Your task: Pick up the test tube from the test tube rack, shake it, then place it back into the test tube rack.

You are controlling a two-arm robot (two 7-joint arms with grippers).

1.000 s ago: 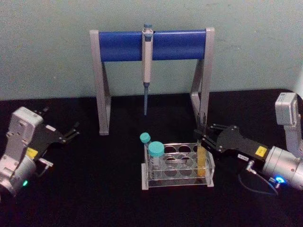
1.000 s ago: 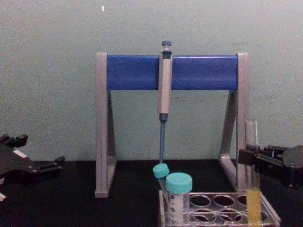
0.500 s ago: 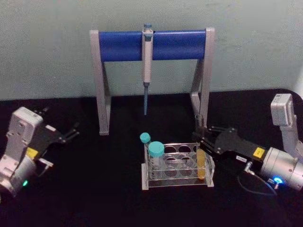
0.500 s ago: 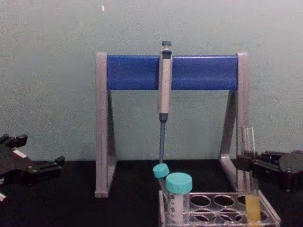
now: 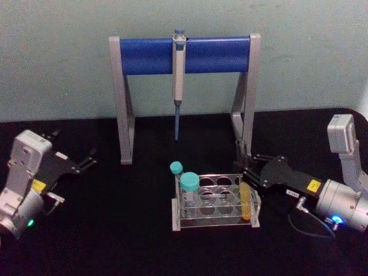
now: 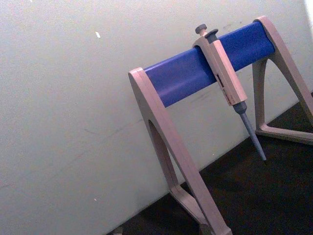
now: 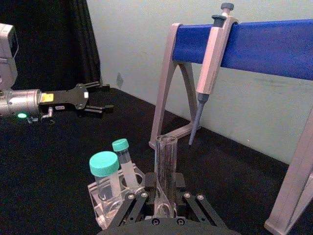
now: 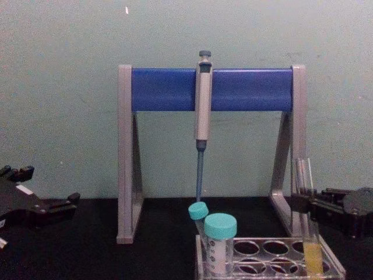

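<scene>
The test tube (image 5: 244, 195), clear with yellow liquid in its lower part, stands nearly upright in the right-end hole of the clear test tube rack (image 5: 213, 221). My right gripper (image 5: 246, 171) comes in from the right and is shut on the tube above the liquid. From the chest the tube (image 8: 305, 186) leans slightly, held by that gripper (image 8: 304, 203) over the rack (image 8: 262, 239). The right wrist view looks down the tube (image 7: 165, 161) rising between the fingers (image 7: 142, 198). My left gripper (image 5: 87, 161) rests open at the far left.
Two teal-capped tubes (image 5: 189, 183) stand at the rack's left end. A grey-and-blue pipette stand (image 5: 218, 54) with a hanging pipette (image 5: 179, 75) rises behind the rack, its right leg (image 5: 247, 115) close behind the test tube. Black tabletop lies in front.
The right gripper has come down with the test tube, sinking its bottom deeper into the rack's right-end hole. The left arm has not moved.
</scene>
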